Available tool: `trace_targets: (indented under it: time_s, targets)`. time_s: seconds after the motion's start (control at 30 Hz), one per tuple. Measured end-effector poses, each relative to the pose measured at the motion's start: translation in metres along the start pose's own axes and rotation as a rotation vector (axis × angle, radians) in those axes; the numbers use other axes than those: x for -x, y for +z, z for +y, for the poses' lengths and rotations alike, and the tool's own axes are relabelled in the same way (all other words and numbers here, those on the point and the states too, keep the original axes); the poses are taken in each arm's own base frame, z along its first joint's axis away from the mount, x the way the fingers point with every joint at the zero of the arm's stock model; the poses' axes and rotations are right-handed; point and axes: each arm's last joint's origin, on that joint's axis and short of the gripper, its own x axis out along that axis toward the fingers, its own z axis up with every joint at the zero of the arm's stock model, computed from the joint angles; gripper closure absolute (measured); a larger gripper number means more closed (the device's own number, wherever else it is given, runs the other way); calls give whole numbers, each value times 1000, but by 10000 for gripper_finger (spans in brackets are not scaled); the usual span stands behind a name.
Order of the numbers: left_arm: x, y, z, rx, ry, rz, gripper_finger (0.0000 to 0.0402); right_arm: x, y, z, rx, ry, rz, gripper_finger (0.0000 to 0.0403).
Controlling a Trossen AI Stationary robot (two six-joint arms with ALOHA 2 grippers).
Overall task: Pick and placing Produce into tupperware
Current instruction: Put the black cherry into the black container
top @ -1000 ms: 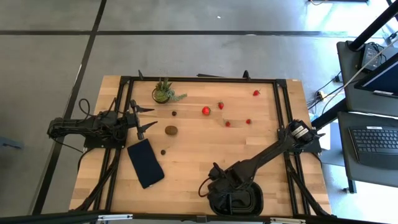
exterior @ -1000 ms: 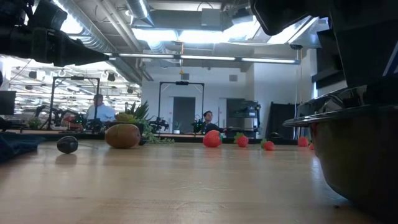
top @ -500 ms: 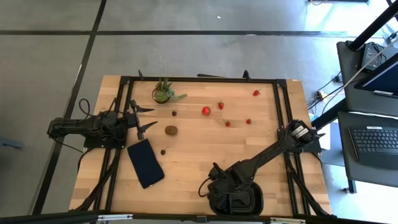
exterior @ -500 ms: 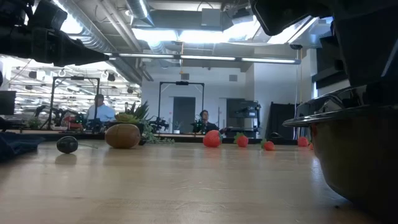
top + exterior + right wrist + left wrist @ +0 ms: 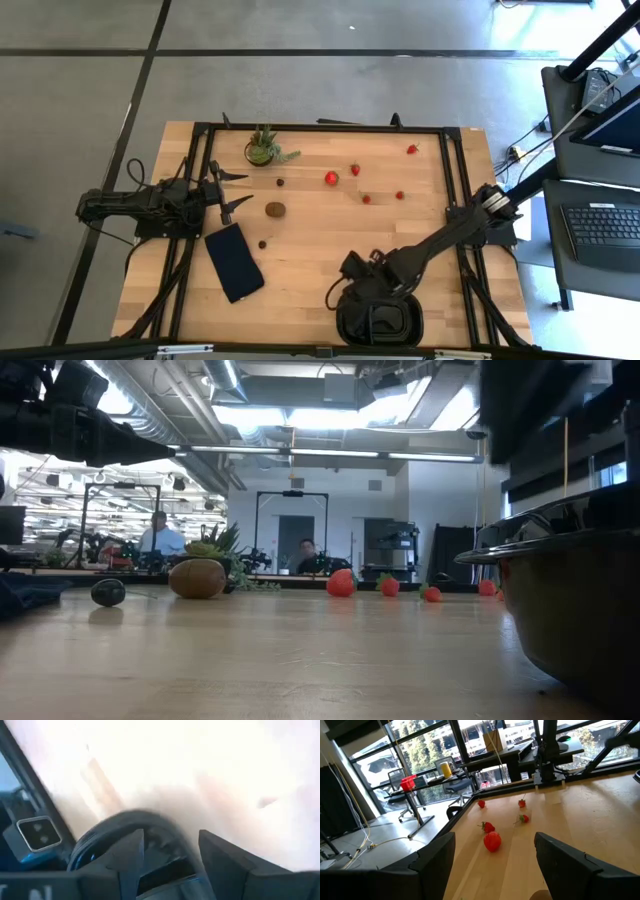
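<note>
The right gripper [image 5: 362, 272] is hanging just above the tupperware [image 5: 379, 322] at the bottom centre of the high view, and in its wrist view the fingers [image 5: 131, 857] are standing apart with nothing visible between them, over the black rim. The tray is sitting at the lower edge of the table [image 5: 320, 250]. All the produce is lying well apart from it, mostly in the upper half: the kiwi [image 5: 275, 209], the large strawberry [image 5: 331, 178], smaller strawberries [image 5: 354, 170] and two dark berries [image 5: 262, 243]. To do this step well, I think the right arm should be rising clear of the tray rim first, then going to one fruit with the jaws wide. The left gripper [image 5: 232, 190] is waiting at the left edge, its jaws spread and empty.
</note>
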Motion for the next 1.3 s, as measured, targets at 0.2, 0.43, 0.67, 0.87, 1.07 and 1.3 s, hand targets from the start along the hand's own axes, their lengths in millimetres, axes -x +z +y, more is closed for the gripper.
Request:
trace_targets:
  time_s: [0.2,0.43,0.67,0.87,1.07,1.3]
  targets:
    - [0,0,0,1,0,-2,137,21,20,-14,154,-72,-162,210]
    - [0,0,0,2,1,-4,137,20,56,-40,305,-183,-185,210]
    - [0,0,0,1,1,-3,137,29,78,-63,405,-231,-183,210]
    - [0,0,0,1,0,-1,137,35,74,-100,405,-177,-284,210]
    - [0,0,0,1,1,-1,133,37,53,-151,391,7,-480,210]
    - [0,0,0,34,-4,-2,85,23,32,-209,422,15,-683,210]
